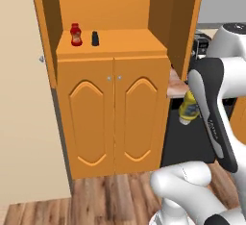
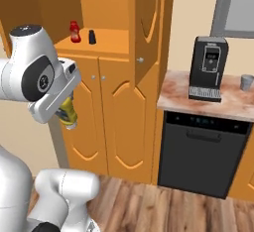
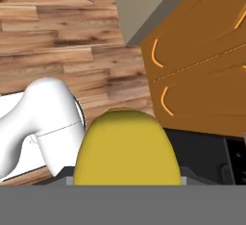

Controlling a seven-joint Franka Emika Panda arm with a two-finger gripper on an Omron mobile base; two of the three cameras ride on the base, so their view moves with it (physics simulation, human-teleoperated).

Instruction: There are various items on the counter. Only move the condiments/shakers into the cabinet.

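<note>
**kitchen_sim_fan:** So where's it at? The ketchup bottle (image 1: 76, 34) and the black shaker (image 1: 95, 38) are parked side by side on the open shelf of the cabinet (image 1: 113, 118). The mustard bottle (image 1: 189, 107) is carried in the air, low, in front of the dark dishwasher (image 2: 198, 151), well below shelf level. The gripper (image 3: 126, 183) is clamped on it; in the hand view the yellow body (image 3: 126, 147) is right up against the camera, tips showing at both sides of it.

**panda_tinkerer:** Looks like only the mustard is left, so it's the carry-and-place step. Probably best done like this: the bottle gets lifted clear above the shelf edge first, then swung across, so the open door (image 2: 149, 23) on that side isn't clipped. It's tilted right now, so it should be levelled before being set down. The free shelf space beside the shaker is likely the safest target. The coffee machine (image 2: 207, 68) and the grey cup (image 2: 246, 82) on the counter (image 2: 233, 108) are left alone.
</note>
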